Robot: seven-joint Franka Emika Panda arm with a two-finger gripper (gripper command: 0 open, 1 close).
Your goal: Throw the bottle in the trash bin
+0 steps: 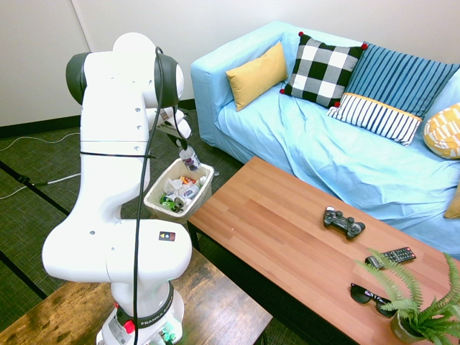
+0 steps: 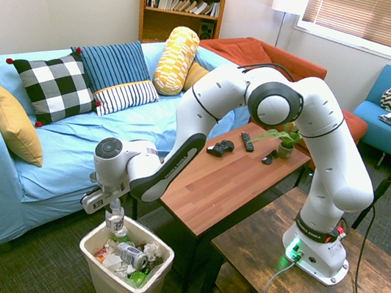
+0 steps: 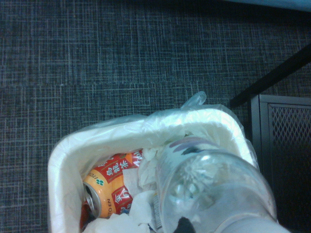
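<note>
A small clear bottle (image 1: pixel 189 159) with a dark label band hangs upright from my gripper (image 1: pixel 184 149), which is shut on its top. It sits just over the rim of the white trash bin (image 1: pixel 203 188), on the sofa side. From the other side, the gripper (image 2: pixel 113 208) holds the bottle (image 2: pixel 116 222) with its base at about rim height over a corner of the bin (image 2: pixel 117 290). Cans and crumpled wrappers fill the bin. Close up, the bottle (image 3: pixel 209 189) overlaps the bin rim (image 3: pixel 63 160), and an orange can (image 3: pixel 104 189) lies inside.
The wooden coffee table (image 1: pixel 273 223) stands right beside the bin and carries a game controller (image 1: pixel 343 222), a remote (image 1: pixel 392 255), sunglasses (image 1: pixel 370 297) and a potted fern (image 1: pixel 420 309). The blue sofa (image 2: pixel 68 149) lies behind the bin, on dark carpet.
</note>
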